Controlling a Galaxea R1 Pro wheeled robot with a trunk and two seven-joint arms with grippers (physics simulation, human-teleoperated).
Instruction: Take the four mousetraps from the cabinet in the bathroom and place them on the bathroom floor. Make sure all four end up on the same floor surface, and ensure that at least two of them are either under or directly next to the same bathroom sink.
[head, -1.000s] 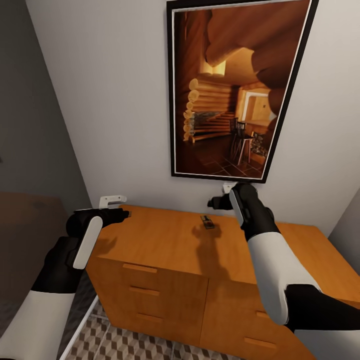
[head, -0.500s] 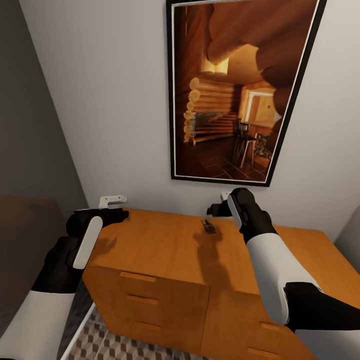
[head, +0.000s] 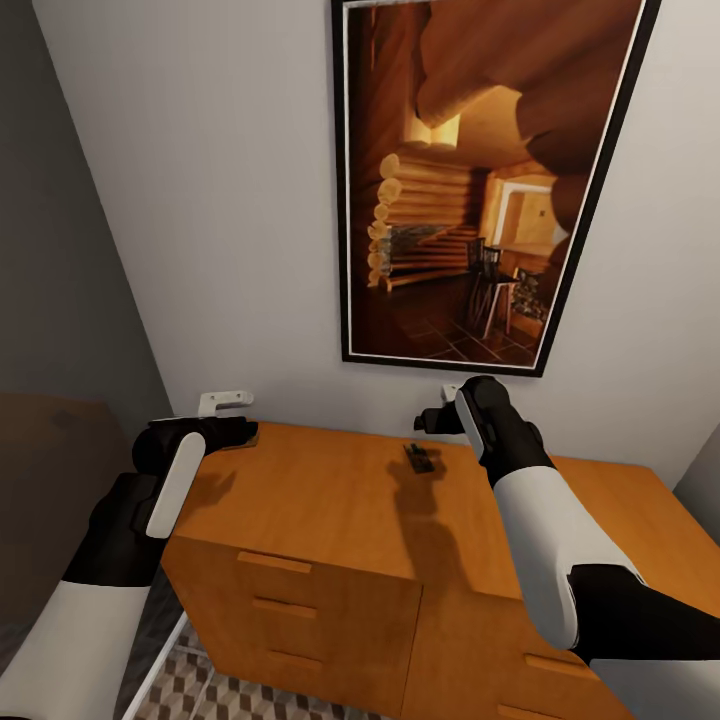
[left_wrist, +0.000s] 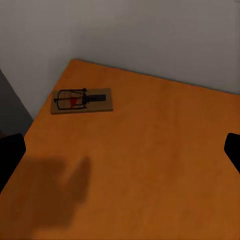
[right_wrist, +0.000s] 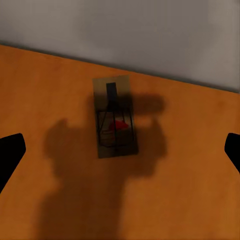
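Left wrist view shows a mousetrap (left_wrist: 82, 101) by the cabinet (left_wrist: 150, 165) corner, left pincer (left_wrist: 120, 152) spread.

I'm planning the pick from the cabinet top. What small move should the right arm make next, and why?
Probably lower the right end effector straight down. In its wrist view the mousetrap lies flat on the cabinet, centred between the open fingers and untouched, so a short descent should bracket it for grasping.

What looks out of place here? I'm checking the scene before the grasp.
Nothing stands out. A mousetrap lies flat on the cabinet top near the wall, the picture hangs straight, and both grippers hover open, empty.
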